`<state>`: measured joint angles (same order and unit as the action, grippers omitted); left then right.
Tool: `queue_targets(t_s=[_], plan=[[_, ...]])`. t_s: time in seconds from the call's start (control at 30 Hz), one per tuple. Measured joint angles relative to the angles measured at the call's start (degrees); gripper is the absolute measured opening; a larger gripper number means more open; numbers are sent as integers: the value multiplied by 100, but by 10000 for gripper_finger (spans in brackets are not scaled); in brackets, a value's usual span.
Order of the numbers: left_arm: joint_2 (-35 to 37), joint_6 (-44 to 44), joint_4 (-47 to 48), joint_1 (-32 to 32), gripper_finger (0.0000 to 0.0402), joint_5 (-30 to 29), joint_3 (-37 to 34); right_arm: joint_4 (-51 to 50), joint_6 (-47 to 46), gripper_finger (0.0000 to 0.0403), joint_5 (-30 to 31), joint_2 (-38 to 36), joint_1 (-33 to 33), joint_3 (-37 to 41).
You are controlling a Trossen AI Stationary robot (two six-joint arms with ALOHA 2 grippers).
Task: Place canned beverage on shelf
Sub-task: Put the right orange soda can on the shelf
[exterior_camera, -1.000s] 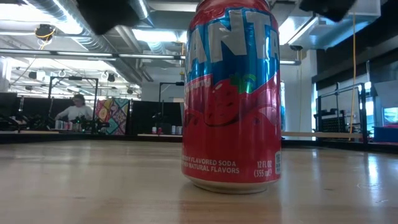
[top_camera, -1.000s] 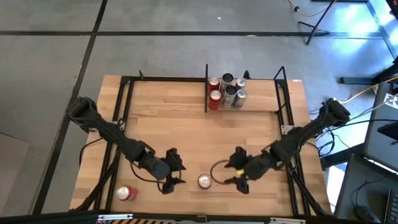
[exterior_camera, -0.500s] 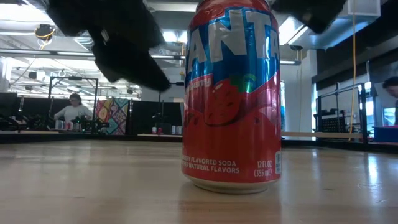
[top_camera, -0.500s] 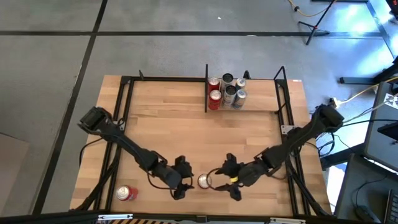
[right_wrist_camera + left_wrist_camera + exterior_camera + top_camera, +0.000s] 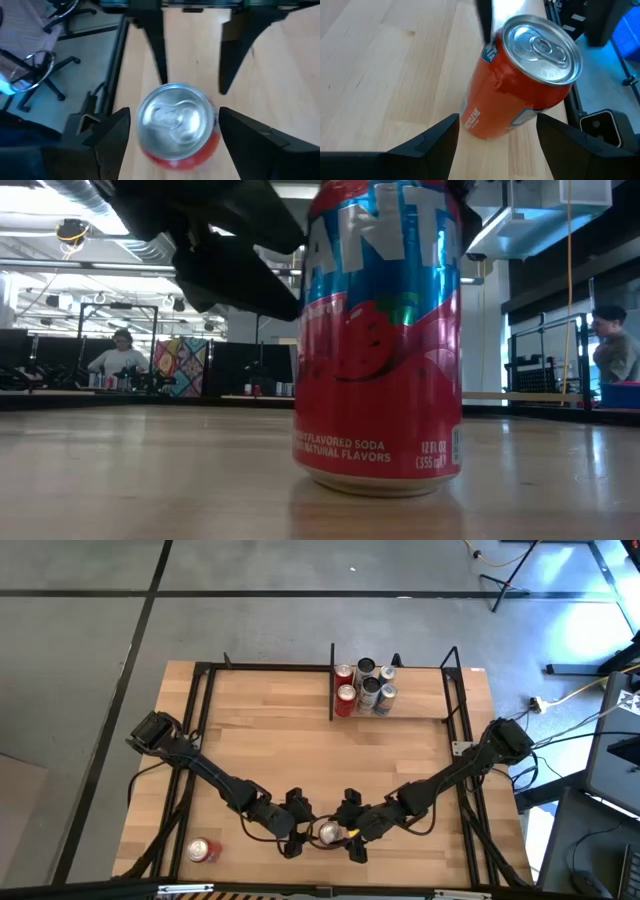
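Note:
A red strawberry soda can point(image 5: 328, 832) stands upright on the wooden table near its near edge; it also shows in the low view point(image 5: 378, 340). My left gripper point(image 5: 308, 826) is open at the can's left, with its fingers on either side of the can's upper body. My right gripper point(image 5: 346, 831) is open at the can's right, with its fingers on either side of the can's top point(image 5: 175, 117). The shelf point(image 5: 400, 718) is at the table's far edge. Several cans point(image 5: 365, 688) stand on it beside its black upright panel point(image 5: 332, 680). My left gripper's fingers point(image 5: 442, 135) stand close beside the can's upper sides; I cannot tell whether they touch it. My right gripper's fingers point(image 5: 112, 132) stand close beside the can's sides near its top point(image 5: 150, 120), slanting down from the table's right; I cannot tell whether they touch it.
A second red can point(image 5: 203, 850) stands upright at the near left corner. The black frame rails point(image 5: 195, 730) run along the table's left and right sides. Bare wood point(image 5: 300, 750) lies between the can and the shelf. People point(image 5: 612, 345) show in the room behind.
Both grippers have closed in on the can, the left going toward the table's right edge and the right toward its left edge, both staying open. The can stays upright at about the same spot, and now shows slightly wider in the low view.

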<state>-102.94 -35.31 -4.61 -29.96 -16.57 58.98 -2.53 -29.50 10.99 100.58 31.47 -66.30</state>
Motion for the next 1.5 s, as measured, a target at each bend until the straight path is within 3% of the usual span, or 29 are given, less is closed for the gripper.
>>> queue_targets(t_s=[0.17,0.7,1.03,1.23,1.5], plan=[[0,4,-93,27,253,-45,0,-31,-191,289,589,105,5,-53],[0,1,-110,23,253,-32,0,355,-61,292,233,78,-12,-53],[0,0,-104,23,253,-27,0,316,343,394,17,76,-1,-52],[0,-2,-102,23,253,-29,0,321,141,362,-33,78,2,-51],[0,-31,-104,23,253,-43,0,331,132,339,996,92,183,157]])
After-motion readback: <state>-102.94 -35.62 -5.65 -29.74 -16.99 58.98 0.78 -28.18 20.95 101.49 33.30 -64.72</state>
